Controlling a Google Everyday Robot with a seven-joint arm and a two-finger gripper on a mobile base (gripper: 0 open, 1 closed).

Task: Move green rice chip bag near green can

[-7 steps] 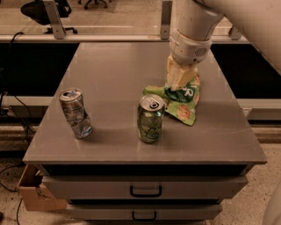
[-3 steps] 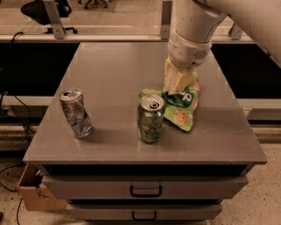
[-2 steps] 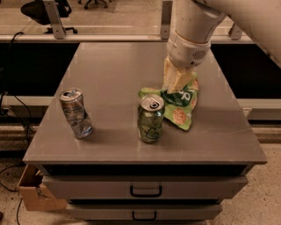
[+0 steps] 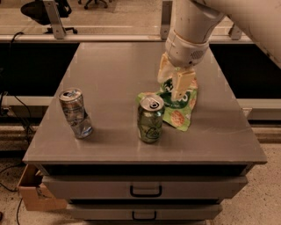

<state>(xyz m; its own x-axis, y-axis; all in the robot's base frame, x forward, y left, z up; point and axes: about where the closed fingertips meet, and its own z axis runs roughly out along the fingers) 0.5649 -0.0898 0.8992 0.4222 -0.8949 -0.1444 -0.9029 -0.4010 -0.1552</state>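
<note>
Camera view: your hand (image 4: 175,85) is letting go of the top edge of the chip bag (image 4: 178,115). The bag rests on the tabletop (image 4: 114,70) just beside the green can (image 4: 150,119), at its 2 o'clock. Release gently and lift straight up, so you don't nudge the can.

an office-like lab: rolling desk chairs (image 4: 43,10) behind, a grey drawer cabinet (image 4: 109,66), the robot's hand (image 4: 174,87) low over its top.
</note>
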